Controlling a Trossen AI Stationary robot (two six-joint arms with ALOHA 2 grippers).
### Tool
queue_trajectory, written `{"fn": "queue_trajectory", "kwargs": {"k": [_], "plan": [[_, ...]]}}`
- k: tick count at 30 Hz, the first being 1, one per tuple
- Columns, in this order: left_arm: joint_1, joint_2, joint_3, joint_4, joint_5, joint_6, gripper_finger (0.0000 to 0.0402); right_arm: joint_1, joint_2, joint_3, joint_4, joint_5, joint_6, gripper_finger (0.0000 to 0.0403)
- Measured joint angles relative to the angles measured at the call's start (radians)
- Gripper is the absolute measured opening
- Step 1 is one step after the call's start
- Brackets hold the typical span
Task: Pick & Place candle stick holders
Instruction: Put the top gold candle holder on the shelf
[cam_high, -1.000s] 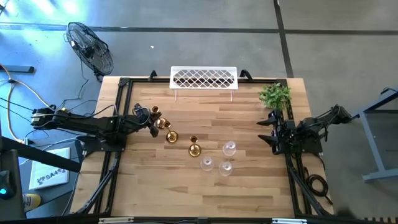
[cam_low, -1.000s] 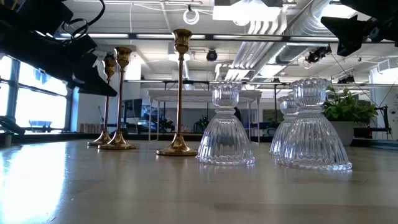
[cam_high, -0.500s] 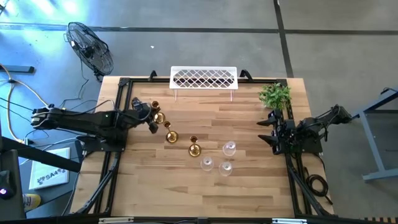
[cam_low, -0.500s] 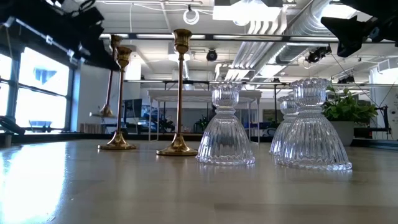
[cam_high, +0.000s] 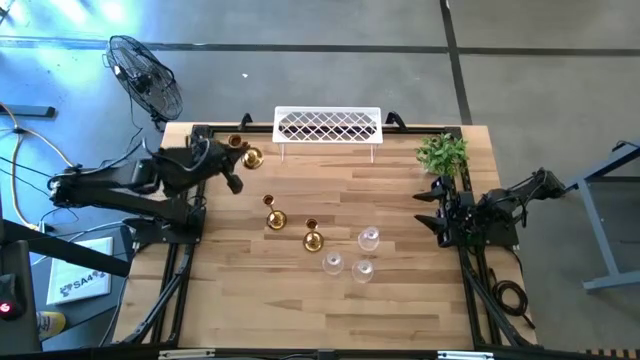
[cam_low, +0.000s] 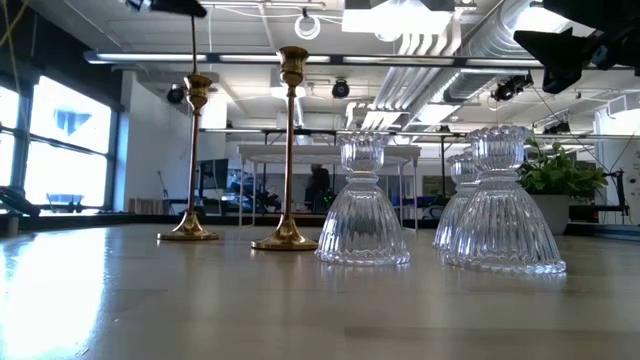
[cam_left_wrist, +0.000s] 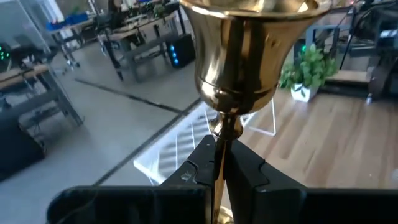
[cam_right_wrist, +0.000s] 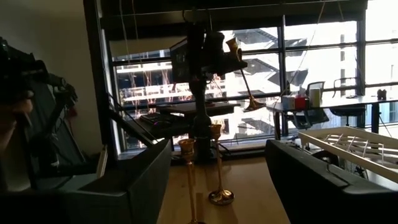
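Observation:
My left gripper (cam_high: 232, 158) is shut on a gold candle stick holder (cam_high: 245, 152), raised over the table's far left part; it also shows in the right wrist view (cam_right_wrist: 242, 74). Two more gold holders (cam_high: 273, 215) (cam_high: 312, 237) stand on their round bases mid-table, and show in the low view (cam_low: 190, 165) (cam_low: 290, 150). Three clear glass holders (cam_high: 369, 238) (cam_high: 332, 263) (cam_high: 363, 270) stand to their right. My right gripper (cam_high: 432, 210) waits open at the table's right edge. My left gripper pinches the gold holder's thin stem (cam_left_wrist: 219, 149) between its two fingers, just below the top cup (cam_left_wrist: 249, 50). The fingers come from the table's left and lie across the stem. The holder is lifted clear of the table and hangs tilted (cam_right_wrist: 245, 81).
A white lattice rack (cam_high: 328, 125) stands at the far edge, just right of the held holder. A small green plant (cam_high: 443, 153) stands at the far right. A floor fan (cam_high: 145, 75) stands beyond the table's far left corner.
My left gripper has risen and gone toward the table's far edge with the gold holder. The holder, which stood with the others a second ago, is now lifted clear of the table and tilted. The other holders have kept still.

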Motion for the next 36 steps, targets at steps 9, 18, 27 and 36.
{"fn": "queue_trajectory", "kwargs": {"k": [9, 18, 27, 36], "plan": [[0.203, 0.243, 0.351, -0.168, 0.189, 0.030, 0.0009, 0.000, 0.000, 0.000, -0.002, 0.009, -0.005, 0.0257], [0.506, 0.508, 0.585, -0.090, 0.702, 0.020, 0.0009, 0.000, 0.002, 0.000, -0.031, 0.011, -0.008, 0.0257], [0.811, 0.663, 0.621, 0.002, 0.928, -0.056, 0.0009, 0.000, 0.014, -0.001, -0.038, -0.030, 0.014, 0.0257], [0.909, 0.785, 0.621, 0.073, 1.039, -0.081, 0.0009, 0.000, 0.015, -0.001, -0.048, -0.033, 0.052, 0.0257]]}}
